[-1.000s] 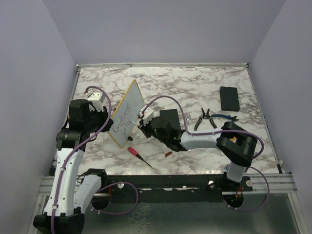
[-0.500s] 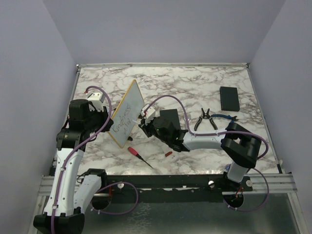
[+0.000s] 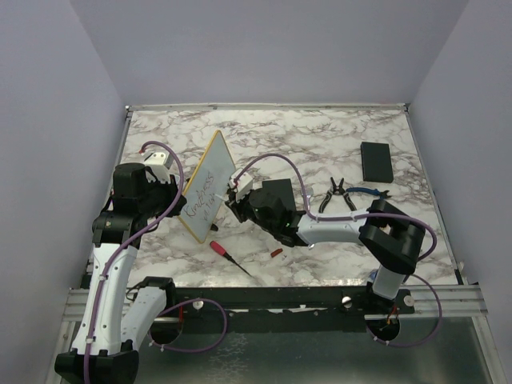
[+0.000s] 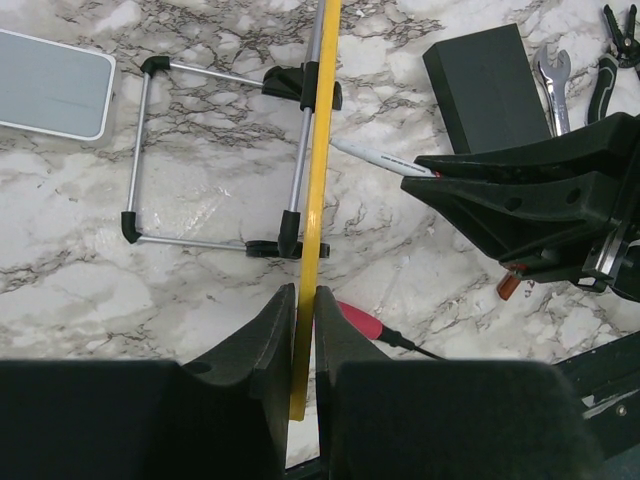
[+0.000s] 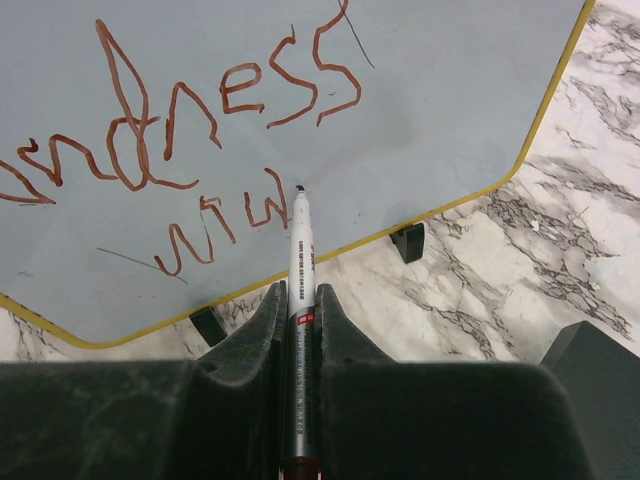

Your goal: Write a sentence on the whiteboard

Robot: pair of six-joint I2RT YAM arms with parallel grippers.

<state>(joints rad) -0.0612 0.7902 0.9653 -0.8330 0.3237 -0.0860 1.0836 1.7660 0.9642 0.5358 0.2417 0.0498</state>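
Observation:
The whiteboard (image 3: pixel 210 172) stands tilted on a wire stand (image 4: pixel 145 150), its yellow frame (image 4: pixel 321 150) edge-on in the left wrist view. My left gripper (image 4: pixel 305 300) is shut on the frame's near edge. The sentence (image 5: pixel 200 110) is in red-brown handwriting in two lines on the pale face (image 5: pixel 430 90); it also shows small in the top view as the sentence (image 3: pixel 200 192). My right gripper (image 5: pixel 298 295) is shut on a white marker (image 5: pixel 300 250). The marker's tip rests on the board at the end of the lower line. From above, the right gripper (image 3: pixel 240 200) sits right beside the board.
A red-handled screwdriver (image 3: pixel 228 256) and a small red cap (image 3: pixel 276 253) lie near the front. A black block (image 4: pixel 485 85), pliers (image 3: pixel 334 194) and a wrench (image 3: pixel 368 192) lie to the right. A black slab (image 3: pixel 376 160) is at the far right, a pale flat rectangle (image 4: pixel 55 85) behind the board.
The right gripper with the marker has edged slightly left along the board and its elbow has shifted. The board and the left arm have hardly moved.

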